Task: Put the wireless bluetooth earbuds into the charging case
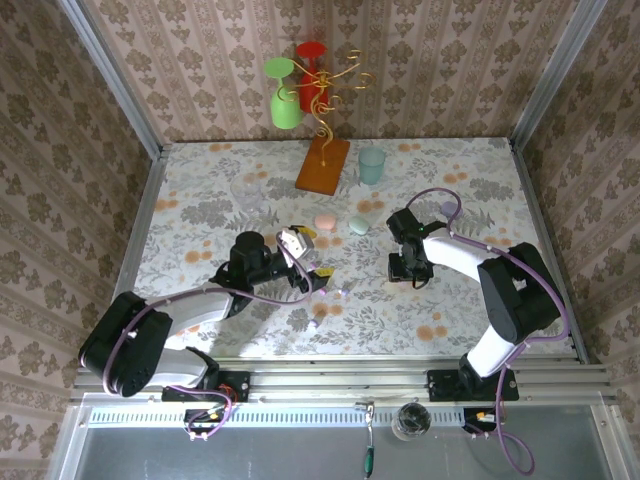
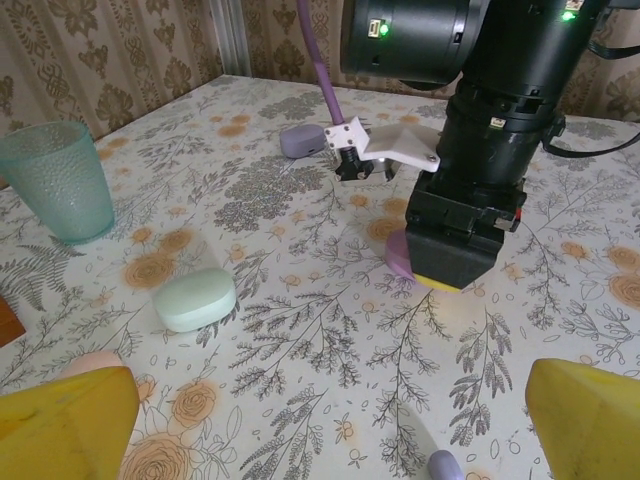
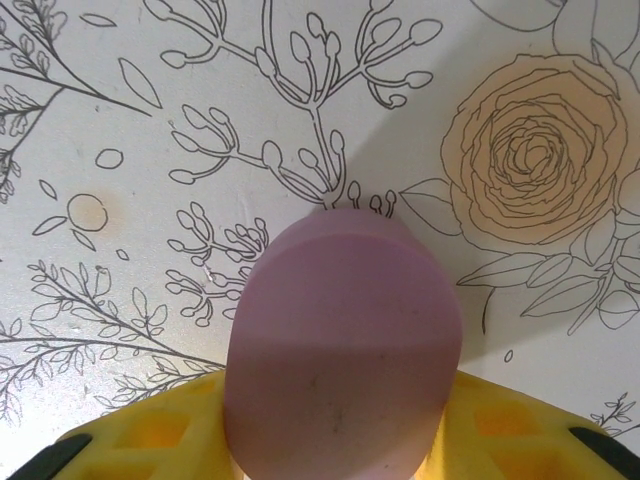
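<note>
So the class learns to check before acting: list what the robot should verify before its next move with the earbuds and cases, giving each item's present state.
1. The mauve pebble-shaped plastic case lies between the yellow fingers of the right gripper: ok.
2. The right gripper is firmly clamped on that case: cannot tell.
3. The mauve case's lid is open for buds: not ok, it looks shut.
4. The left gripper is open and empty: ok.
5. The tiny glossy purple earbud lies free on the floral tablecloth, near the left gripper: ok.
6. The mint-green pebble-shaped case stands apart from the right gripper: ok.
</note>
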